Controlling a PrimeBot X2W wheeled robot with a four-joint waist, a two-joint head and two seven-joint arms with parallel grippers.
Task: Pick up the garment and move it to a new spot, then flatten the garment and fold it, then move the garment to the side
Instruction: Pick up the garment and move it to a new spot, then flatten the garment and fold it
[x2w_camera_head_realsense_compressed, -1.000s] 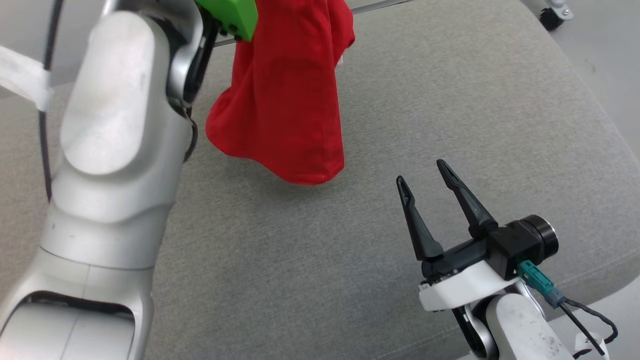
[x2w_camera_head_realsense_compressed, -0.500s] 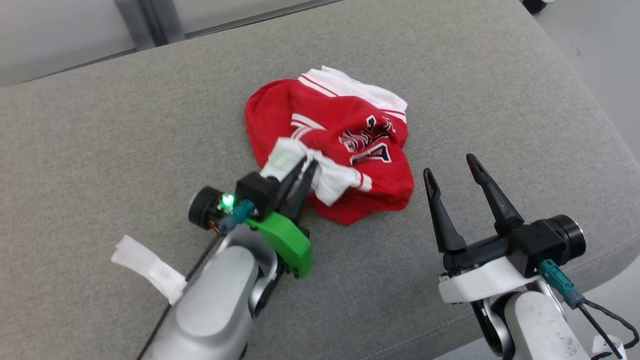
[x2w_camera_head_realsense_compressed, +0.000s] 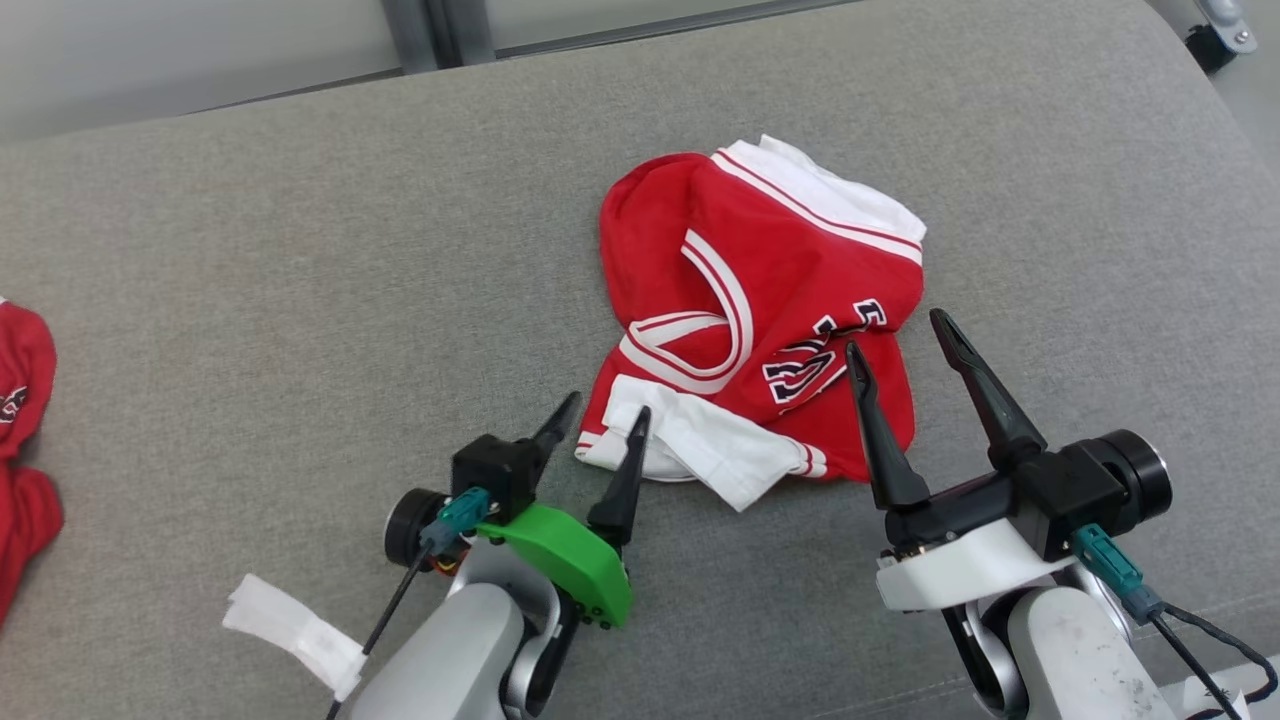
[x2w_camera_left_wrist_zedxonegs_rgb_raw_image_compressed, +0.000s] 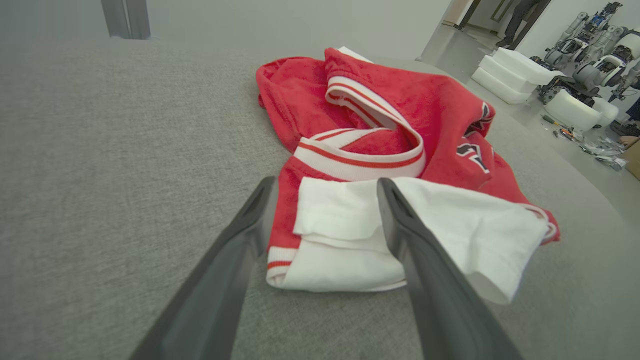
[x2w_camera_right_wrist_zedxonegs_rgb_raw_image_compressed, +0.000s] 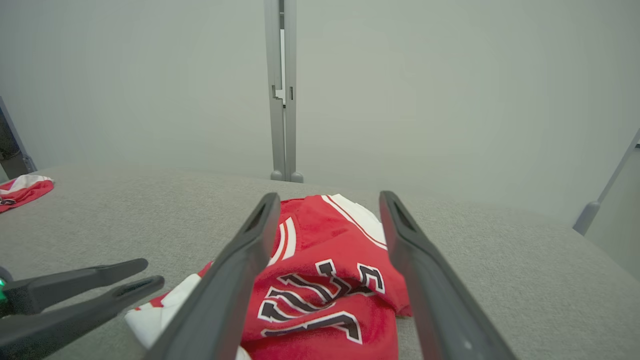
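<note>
Head view, garment: here it is, the red garment (x2w_camera_head_realsense_compressed: 760, 300) with white trim, lying crumpled in a heap on the grey surface (x2w_camera_head_realsense_compressed: 300, 300), right of centre, dark lettering facing up.
Head view, left pincer: the left pincer (x2w_camera_head_realsense_compressed: 609, 405) sits low at the garment's near left corner, fingers well apart, gripping nothing; one fingertip overlaps the white hem.
Head view, right pincer: the right pincer (x2w_camera_head_realsense_compressed: 893, 332) is spread wide and empty at the near right, its two tips over the garment's near right edge.
Head view, far left: a second red garment (x2w_camera_head_realsense_compressed: 20, 400) peeks in at the left edge, well apart from the action.
Head view, arm detail: there is a green bracket (x2w_camera_head_realsense_compressed: 560, 560) behind the left pincer's fingers.

Left wrist view, left pincer: the left pincer (x2w_camera_left_wrist_zedxonegs_rgb_raw_image_compressed: 326, 181) shows its two dark fingers parted, with the white sleeve (x2w_camera_left_wrist_zedxonegs_rgb_raw_image_compressed: 450, 220) lying loose between and beyond them; whether they touch the cloth, I cannot tell.
Left wrist view, garment: the garment (x2w_camera_left_wrist_zedxonegs_rgb_raw_image_compressed: 415, 105) is bunched up, with a striped collar band looping across the middle and red folds rising behind it.

Right wrist view, right pincer: the right pincer (x2w_camera_right_wrist_zedxonegs_rgb_raw_image_compressed: 328, 195) is wide open, framing the garment (x2w_camera_right_wrist_zedxonegs_rgb_raw_image_compressed: 325, 280) and its black-and-white lettering, and looks to be above the cloth.
Right wrist view, left pincer: the left pincer (x2w_camera_right_wrist_zedxonegs_rgb_raw_image_compressed: 150, 272) comes in from the lower left, its tips by the white corner.
Right wrist view, backdrop: a grey post (x2w_camera_right_wrist_zedxonegs_rgb_raw_image_compressed: 281, 100) stands against a pale wall (x2w_camera_right_wrist_zedxonegs_rgb_raw_image_compressed: 450, 100) beyond the surface's far edge, and the second red garment (x2w_camera_right_wrist_zedxonegs_rgb_raw_image_compressed: 22, 190) lies far left.
</note>
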